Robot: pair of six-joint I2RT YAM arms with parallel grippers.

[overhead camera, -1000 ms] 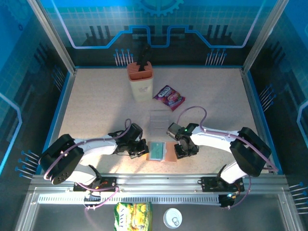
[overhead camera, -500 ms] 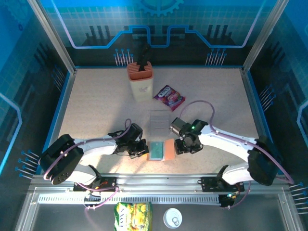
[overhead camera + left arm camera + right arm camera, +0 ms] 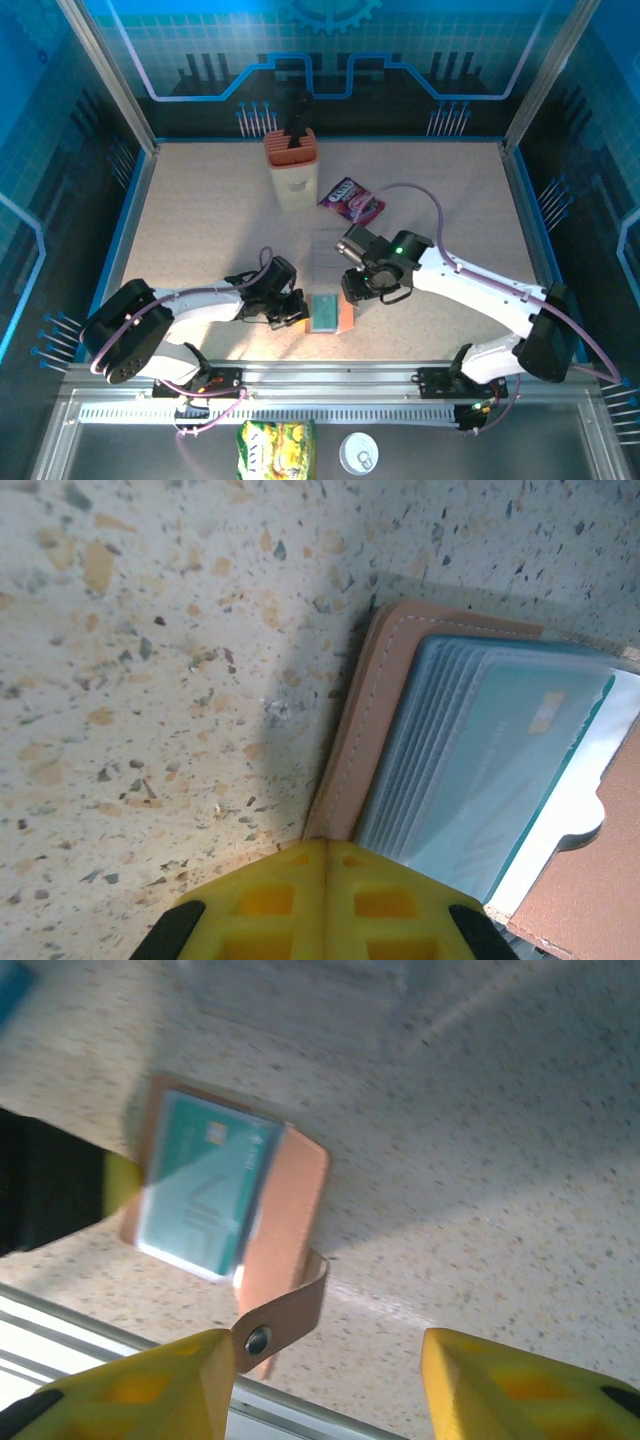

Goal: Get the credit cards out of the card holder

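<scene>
Down near the front edge of the surface (image 3: 200, 230), between the two arms, we have the card holder (image 3: 345, 315) lying open, with the credit cards (image 3: 324, 311) tucked in its clear sleeves, teal face up. Up close, the sleeves (image 3: 420, 740) fan out like pages, with a teal card (image 3: 500, 750) in the top one. We judge these cards light, stiff and slick, so the place to take one is the edge that shows at the sleeve's mouth, pinched thin and slid straight out. The holder itself looks soft and floppy, and it will want pinning or it rides along.

The left hand (image 3: 325, 852) has its fingers pressed together, tips at the holder's stitched edge. Whether it really pins the leather, we cannot tell. The right hand (image 3: 327, 1355) has its fingers apart with nothing gripped between them, and the snap tab (image 3: 285, 1315) curls up from the holder below them.

Any writing? The card carries a pale printed mark, too blurred to read. The purple snack packet (image 3: 351, 198) farther back has lettering too small for us.
</scene>
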